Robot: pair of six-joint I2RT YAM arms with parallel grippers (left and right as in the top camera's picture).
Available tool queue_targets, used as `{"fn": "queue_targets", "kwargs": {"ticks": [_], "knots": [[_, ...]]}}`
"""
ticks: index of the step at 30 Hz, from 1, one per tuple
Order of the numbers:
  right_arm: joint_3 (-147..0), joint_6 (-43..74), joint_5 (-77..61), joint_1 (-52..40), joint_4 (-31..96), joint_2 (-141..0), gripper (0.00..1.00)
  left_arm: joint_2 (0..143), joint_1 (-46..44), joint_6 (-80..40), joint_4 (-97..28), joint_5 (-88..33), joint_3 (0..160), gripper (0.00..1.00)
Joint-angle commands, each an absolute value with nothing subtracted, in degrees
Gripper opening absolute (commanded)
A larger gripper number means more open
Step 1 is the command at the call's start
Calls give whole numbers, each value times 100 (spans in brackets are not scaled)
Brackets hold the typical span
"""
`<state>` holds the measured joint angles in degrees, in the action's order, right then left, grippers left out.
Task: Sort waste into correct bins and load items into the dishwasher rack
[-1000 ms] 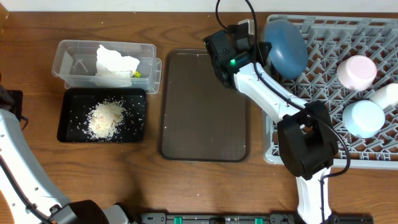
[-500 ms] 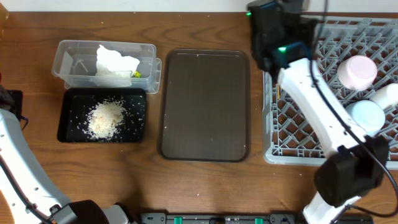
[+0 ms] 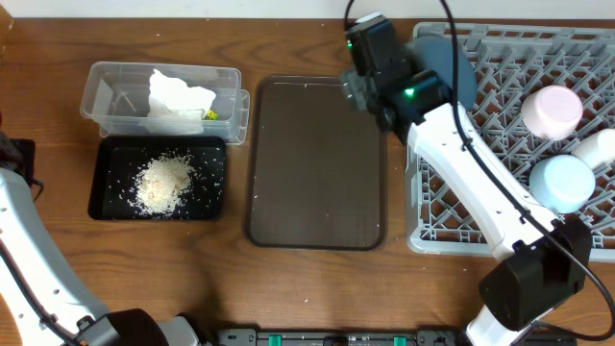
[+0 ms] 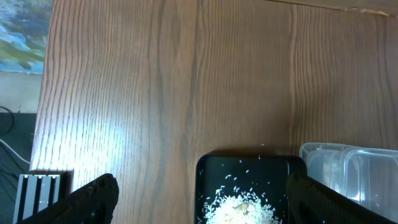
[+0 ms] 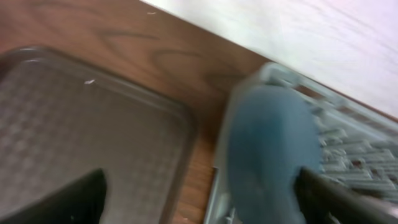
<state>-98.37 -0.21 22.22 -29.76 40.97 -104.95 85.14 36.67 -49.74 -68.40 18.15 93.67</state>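
Note:
The dark blue plate [image 3: 454, 60] stands on edge in the far left corner of the grey dishwasher rack [image 3: 480, 231]. My right gripper [image 5: 205, 200] is open, and the blurred plate [image 5: 267, 149] lies between its fingers, nearer the right one and not gripped. A pale cup [image 3: 551, 111], a white bowl [image 3: 596, 149] and a light blue bowl [image 3: 562, 183] sit upside down in the rack. The clear tub [image 3: 115, 101] holds white tissue [image 3: 178, 94] and a snack wrapper [image 3: 209, 113]. Rice scraps [image 3: 163, 183] lie in the black tray [image 3: 106, 192]. My left gripper [image 4: 202, 208] hangs open to the left of the rice [image 4: 239, 208].
A brown serving tray [image 3: 317, 163] lies between the bins and the rack, with my right arm [image 3: 442, 125] reaching over its far right corner. The left arm [image 3: 19, 240] stays along the table's left edge.
My right gripper has opened and let go of the dark blue plate, which stays in the rack's corner. The right arm has swung back left off the rack. The left arm has not moved.

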Motion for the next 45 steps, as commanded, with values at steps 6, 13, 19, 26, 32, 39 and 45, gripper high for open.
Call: {"fn": "queue_targets", "kwargs": {"ticks": [6,13,19,26,32,39,45], "knots": [[-9845,-73,2958,-3050,4488,-11177,99,8562,3691,-5026,-6855,1865,9397,89],[-9845,-464,4609,-3548,4488,-12036,67,8562,3691,-5026,-6855,1865,9397,89],[-9845,-915,5520,-3938,3994,-12774,51,8562,3691,-5026,-6855,1865,9397,89],[-9845,-867,6399,-3739,3736,-13364,41,8562,3691,-5026,-6855,1865,9397,89],[-9848,-823,7242,-3439,3312,-13384,32,8562,3691,-5026,-6855,1865,9397,89],[-9848,-762,7439,-3111,3380,-13382,21,8562,3691,-5026,-6855,1865,9397,89],[-9856,-731,7907,-3087,3297,-13329,21,8562,3691,-5026,-6855,1865,9397,89]]}}
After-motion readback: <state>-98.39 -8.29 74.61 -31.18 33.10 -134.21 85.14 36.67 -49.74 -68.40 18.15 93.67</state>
